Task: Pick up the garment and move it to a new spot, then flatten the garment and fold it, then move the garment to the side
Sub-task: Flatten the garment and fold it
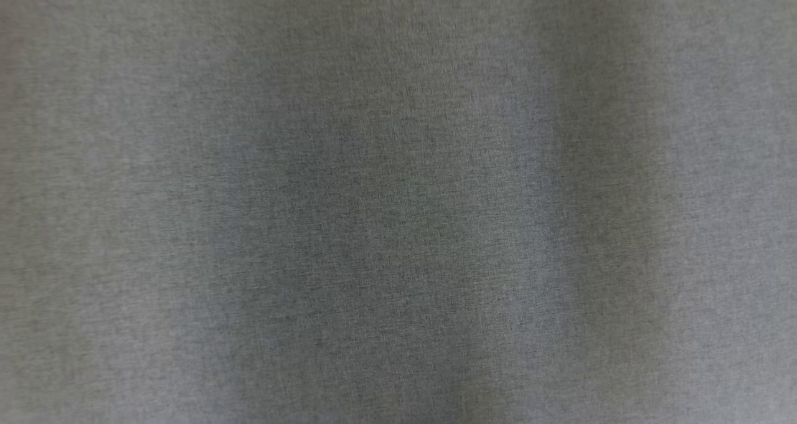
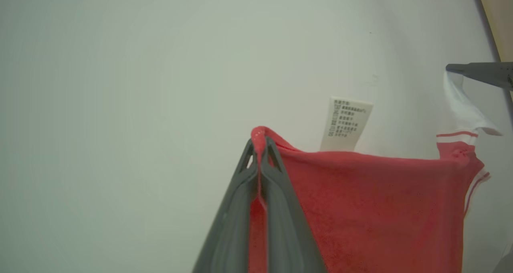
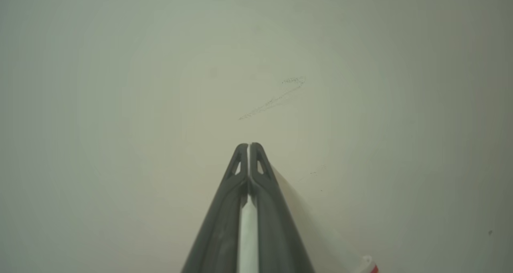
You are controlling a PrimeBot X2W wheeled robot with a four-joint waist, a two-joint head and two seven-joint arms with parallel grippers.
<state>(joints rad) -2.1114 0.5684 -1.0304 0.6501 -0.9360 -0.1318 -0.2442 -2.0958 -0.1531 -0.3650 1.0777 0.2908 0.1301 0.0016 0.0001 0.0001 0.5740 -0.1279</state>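
Right, soft red knit garment (image 2: 372, 201) with white striped trim hangs stretched over the pale worktop (image 2: 120, 104). Left gripper (image 2: 260, 142) jaws clenched on its red edge, right gripper (image 3: 248, 146) jaws clenched on white trim. Looks light and floppy; best gripped at the corners.

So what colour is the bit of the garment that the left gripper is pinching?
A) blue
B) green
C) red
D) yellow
C: in the left wrist view the left gripper is shut on a red edge of the garment.
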